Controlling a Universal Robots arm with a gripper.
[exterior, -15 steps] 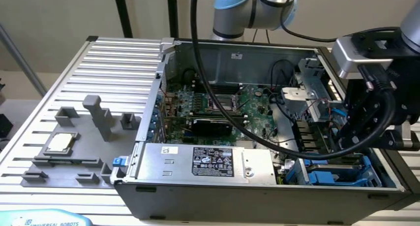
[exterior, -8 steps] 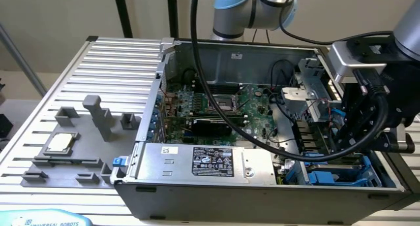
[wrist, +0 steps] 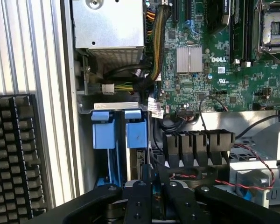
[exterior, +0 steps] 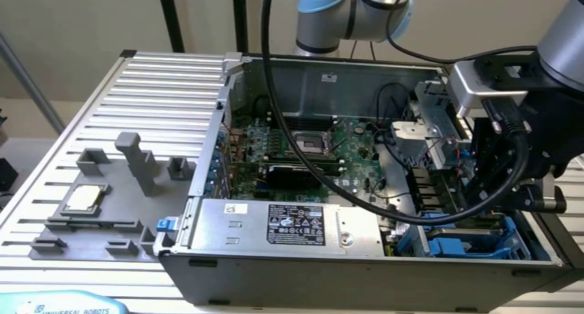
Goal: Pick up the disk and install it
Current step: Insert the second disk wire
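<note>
Gripper (wrist: 154, 186): down at the drive bay in the corner of the open computer case (exterior: 365, 276); black linkage seen in the wrist view directly over the bay slots. Open or closed: cannot tell.

Disk (wrist: 140, 161): standing on edge in the bay, grey body with white label below its blue carrier tab, just beside a second blue carrier (wrist: 102, 135). Contact with the gripper not confirmed.

Exterior view: arm (exterior: 548, 122) leaning over the case on the exterior view's right, masking the tool tip; blue bay hardware (exterior: 456, 247) visible beneath it. Also noted there: power supply (exterior: 301, 225) along the near wall, motherboard (exterior: 319, 143) behind it, CPU chip (exterior: 82, 199) on a grey fixture (exterior: 91, 225) well apart from the case.

Wrist view alone: silver heatsink (wrist: 189, 59), black keyboard outside the case wall.
</note>
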